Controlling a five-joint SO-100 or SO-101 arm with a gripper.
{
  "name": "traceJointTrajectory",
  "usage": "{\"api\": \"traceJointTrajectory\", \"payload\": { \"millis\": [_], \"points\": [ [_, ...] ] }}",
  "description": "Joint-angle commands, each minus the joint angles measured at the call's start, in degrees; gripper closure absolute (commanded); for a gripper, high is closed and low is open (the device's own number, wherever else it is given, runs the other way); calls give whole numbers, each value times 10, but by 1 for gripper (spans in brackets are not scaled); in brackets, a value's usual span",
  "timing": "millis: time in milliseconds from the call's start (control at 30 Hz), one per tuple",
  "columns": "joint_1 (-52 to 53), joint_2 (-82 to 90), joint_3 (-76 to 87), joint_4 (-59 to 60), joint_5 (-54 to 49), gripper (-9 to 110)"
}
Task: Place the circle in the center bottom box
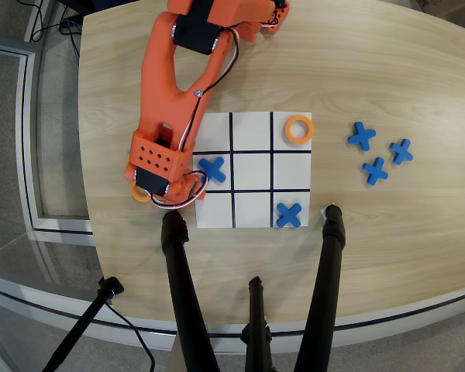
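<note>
The white 3x3 board (pixel 253 122) lies mid-table. Its bottom middle cell (pixel 253 209) is bare. One orange ring (pixel 297 129) lies in the top right cell. Blue crosses lie in the left middle cell (pixel 211 169) and the bottom right cell (pixel 289 215). My orange arm reaches down just left of the board, and the gripper (pixel 149 191) sits under the wrist over the table there. Parts of orange rings peek out beneath it (pixel 140 196) and at its left side (pixel 129 167). The fingers are hidden by the wrist.
Three loose blue crosses (pixel 375 170) lie on the wooden table right of the board. Black tripod legs (pixel 182 287) (pixel 329 263) rise over the table's front edge. The table edge curves close on the left.
</note>
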Motion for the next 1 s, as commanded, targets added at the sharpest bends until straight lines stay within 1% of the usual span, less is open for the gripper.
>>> {"api": "traceJointTrajectory", "payload": {
  "millis": [0, 467, 800, 967],
  "points": [
    [11, 1, 1, 11, 0, 76],
    [36, 3, 16, 11, 13, 77],
    [42, 12, 24, 65, 45, 77],
    [34, 14, 28, 82, 69, 80]
  ]
}}
